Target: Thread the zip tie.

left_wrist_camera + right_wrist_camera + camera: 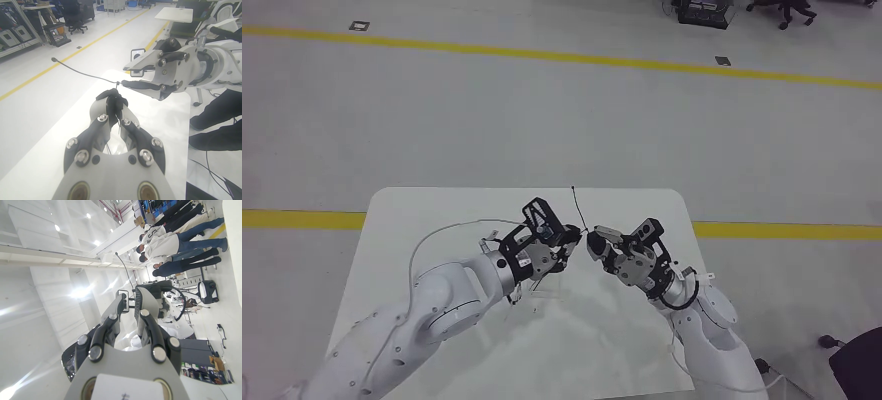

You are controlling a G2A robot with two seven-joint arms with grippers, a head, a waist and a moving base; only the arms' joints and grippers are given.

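Zip tie [85, 74] clamped in left gripper [113, 98], held off table [56, 142] for access; right gripper [123, 75] jaws apart, one tip just beside tie, seemingly poised to grasp.

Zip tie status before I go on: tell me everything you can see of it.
The zip tie is a thin black strap, plastic by its look, held above the table by the shut left gripper. From those fingertips it rises to a small block, then runs out free in a long gentle curve to a small thickened end. A thin tail hangs between the left gripper's fingers. The open right gripper has its lower fingertip at the block; contact cannot be told.
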